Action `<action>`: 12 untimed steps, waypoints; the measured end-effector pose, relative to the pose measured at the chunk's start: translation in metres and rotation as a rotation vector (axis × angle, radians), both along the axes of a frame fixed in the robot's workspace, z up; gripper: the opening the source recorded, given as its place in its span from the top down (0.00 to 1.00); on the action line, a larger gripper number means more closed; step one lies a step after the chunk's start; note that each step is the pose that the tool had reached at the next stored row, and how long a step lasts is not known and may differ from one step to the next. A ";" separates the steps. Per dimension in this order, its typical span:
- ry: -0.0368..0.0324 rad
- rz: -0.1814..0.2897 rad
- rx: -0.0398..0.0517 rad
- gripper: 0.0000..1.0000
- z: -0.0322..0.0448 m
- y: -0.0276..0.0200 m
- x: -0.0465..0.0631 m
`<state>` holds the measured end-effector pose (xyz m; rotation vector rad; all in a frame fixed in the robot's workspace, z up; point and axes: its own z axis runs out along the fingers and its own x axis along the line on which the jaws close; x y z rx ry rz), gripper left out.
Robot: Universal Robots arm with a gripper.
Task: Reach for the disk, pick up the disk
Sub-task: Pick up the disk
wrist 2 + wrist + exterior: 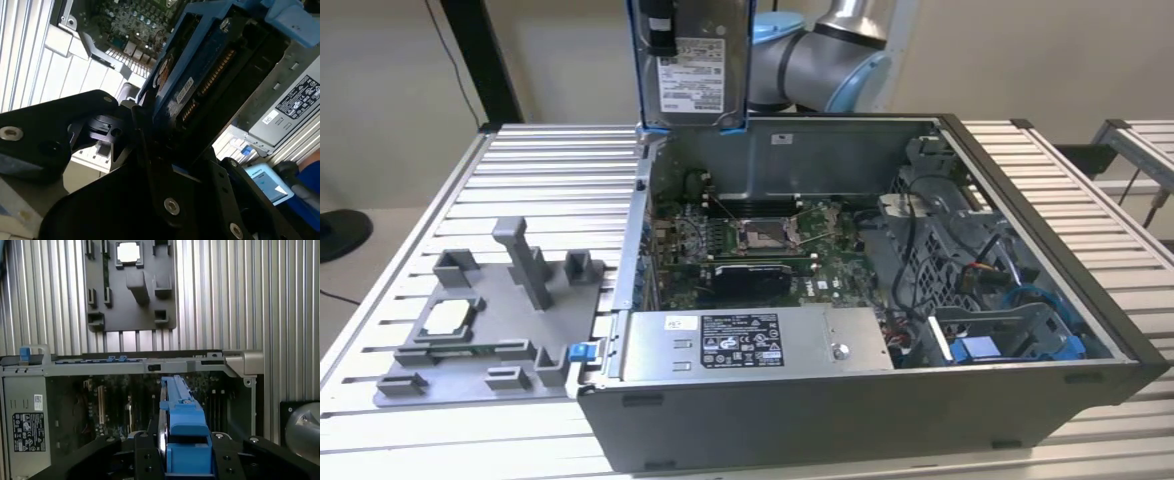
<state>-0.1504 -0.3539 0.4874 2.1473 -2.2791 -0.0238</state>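
One disk [698,60] upright in fingers [146,459], above case rim [854,119].

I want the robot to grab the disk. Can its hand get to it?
Yes, it seems so: the hand is shut on the disk, holding it upright above the open computer case.

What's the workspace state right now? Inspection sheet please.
Surface: ribbed metal table, carrying an open computer case.
Job's things: disk held upright above the case's far wall.
Clutter: grey fixture plate beside the case on the exterior view's left; square chip seated in it.
Grippers: gripper shut on the disk.
Cables: blue cables inside the case.
Surroundings: plain wall; dark post.
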 end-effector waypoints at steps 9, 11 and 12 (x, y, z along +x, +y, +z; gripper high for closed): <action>0.0002 0.000 -0.0001 1.00 0.0000 0.0000 0.037; 0.0002 0.000 0.0001 1.00 0.0000 0.0000 0.046; 0.0002 0.000 0.0000 1.00 0.0000 0.0000 0.051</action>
